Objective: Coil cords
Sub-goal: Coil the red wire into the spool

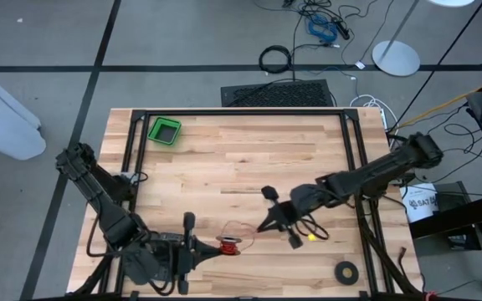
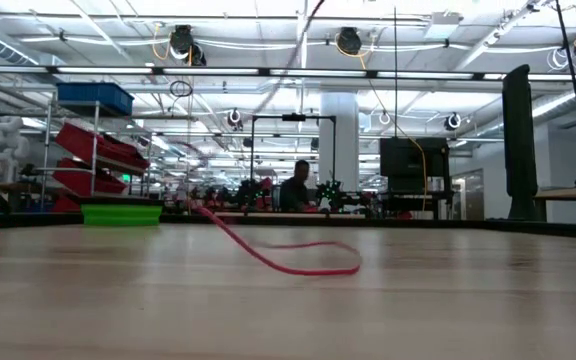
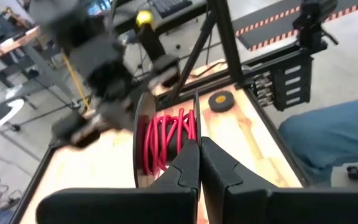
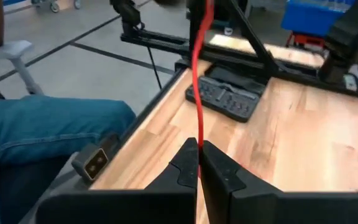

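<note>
1. Our left gripper (image 3: pixel 199 163) is clamped on the cord (image 1: pixel 228 244) bundle, several red turns already wound, near the table's (image 1: pixel 224 159) front edge.
2. Our right gripper (image 4: pixel 199 163) pinches the loose tail; that slack is left to wind.
3. Both the low view and the high view show a loop hanging slack.
</note>
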